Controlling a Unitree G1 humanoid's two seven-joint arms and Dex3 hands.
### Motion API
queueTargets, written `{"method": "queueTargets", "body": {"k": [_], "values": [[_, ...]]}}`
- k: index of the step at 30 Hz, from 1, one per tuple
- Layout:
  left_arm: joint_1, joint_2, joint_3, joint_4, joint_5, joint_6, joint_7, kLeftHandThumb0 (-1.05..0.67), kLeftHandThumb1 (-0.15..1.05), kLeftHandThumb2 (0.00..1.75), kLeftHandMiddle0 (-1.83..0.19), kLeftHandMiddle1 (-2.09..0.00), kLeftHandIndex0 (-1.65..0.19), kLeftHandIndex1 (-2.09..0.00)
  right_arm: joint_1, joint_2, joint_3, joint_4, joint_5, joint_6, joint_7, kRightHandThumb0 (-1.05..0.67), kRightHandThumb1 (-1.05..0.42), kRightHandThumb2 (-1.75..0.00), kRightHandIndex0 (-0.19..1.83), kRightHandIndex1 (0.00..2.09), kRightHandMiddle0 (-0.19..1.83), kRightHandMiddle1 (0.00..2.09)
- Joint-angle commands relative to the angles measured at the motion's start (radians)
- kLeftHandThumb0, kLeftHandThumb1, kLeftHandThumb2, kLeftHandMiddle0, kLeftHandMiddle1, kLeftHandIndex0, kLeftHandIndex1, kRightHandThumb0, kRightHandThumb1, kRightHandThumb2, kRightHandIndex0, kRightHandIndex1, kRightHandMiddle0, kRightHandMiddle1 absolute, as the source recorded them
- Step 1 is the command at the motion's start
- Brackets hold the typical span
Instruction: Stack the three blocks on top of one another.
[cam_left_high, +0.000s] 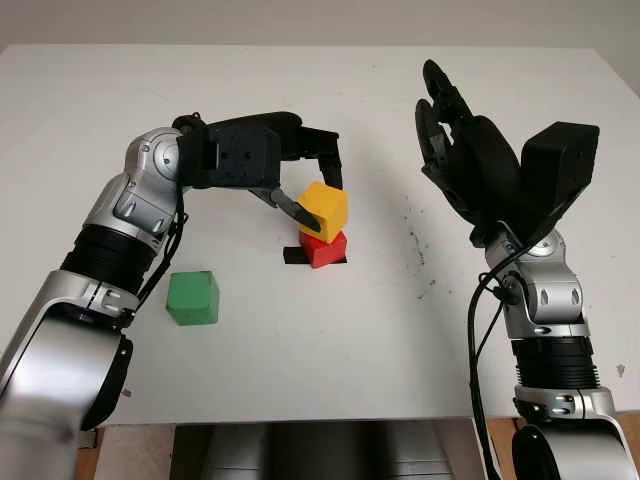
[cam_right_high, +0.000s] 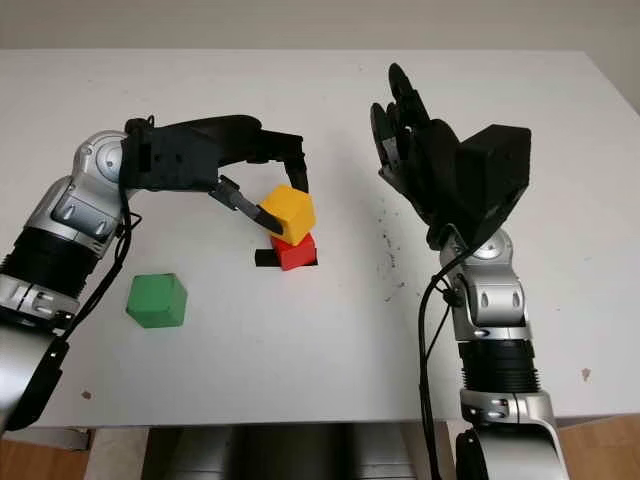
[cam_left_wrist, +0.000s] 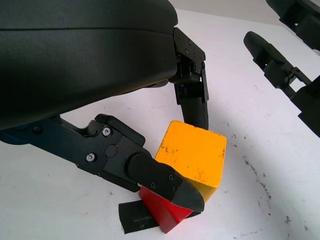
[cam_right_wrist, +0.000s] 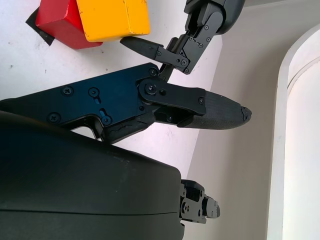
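Two blocks are already stacked mid-table: my left hand (cam_left_high: 305, 185) grasps the yellow block (cam_left_high: 325, 209), sitting tilted on the red block (cam_left_high: 323, 248). Green block (cam_left_high: 192, 297) lies near-left, well apart. My right hand (cam_left_high: 462, 150) hovers released at right, over bare table (cam_left_high: 330, 330).

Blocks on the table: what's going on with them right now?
The left hand grips the yellow block, which sits tilted on the red block on a black marker. The green block sits alone, nearer the robot on its left. The right hand is open, raised over the table to the right.
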Motion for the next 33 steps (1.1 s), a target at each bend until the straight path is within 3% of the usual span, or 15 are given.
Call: {"method": "queueTargets", "body": {"k": [1, 19, 22, 27, 30, 33], "values": [[-0.021, 0.004, -0.003, -0.018, 0.001, -0.003, -0.004, -0.44, 0.91, 0.05, -0.16, -0.05, -0.41, -1.44, 0.009, -0.005, -0.004, -0.024, 0.005, -0.002, 0.002, -0.69, -1.05, -0.61, -0.14, 0.05, -0.13, 0.05], [-0.03, 0.003, -0.017, 0.004, 0.023, 0.007, -0.012, -0.47, 0.9, 0.05, -0.14, -0.04, -0.42, -1.44, 0.014, -0.005, -0.007, -0.032, 0.004, 0.003, -0.004, -0.69, -1.05, -0.6, -0.14, 0.06, -0.12, 0.06], [-0.033, 0.008, -0.024, -0.001, 0.029, 0.002, -0.027, -0.52, 0.88, 0.05, -0.08, -0.04, -0.28, -1.16, 0.016, -0.005, -0.007, -0.036, 0.006, 0.006, -0.003, -0.68, -1.05, -0.61, -0.14, 0.05, -0.12, 0.05], [-0.03, 0.015, -0.026, -0.023, 0.026, 0.007, -0.054, -0.59, 0.84, 0.05, 0.14, -0.04, -0.12, -0.33, 0.017, -0.006, -0.006, -0.037, 0.005, 0.005, 0.0, -0.68, -1.05, -0.61, -0.15, 0.05, -0.13, 0.05], [-0.03, 0.019, -0.022, -0.032, 0.022, 0.009, -0.071, -0.63, 0.84, 0.06, 0.19, -0.01, -0.01, -0.1, 0.015, -0.006, -0.006, -0.033, 0.005, 0.004, 0.002, -0.67, -1.05, -0.62, -0.15, 0.05, -0.13, 0.05], [-0.026, 0.027, -0.016, -0.049, 0.011, -0.001, -0.084, -0.64, 0.85, 0.06, 0.19, 0.0, 0.13, -0.02, 0.015, -0.004, -0.007, -0.035, 0.007, 0.006, 0.001, -0.66, -1.05, -0.62, -0.15, 0.05, -0.14, 0.05]]}}
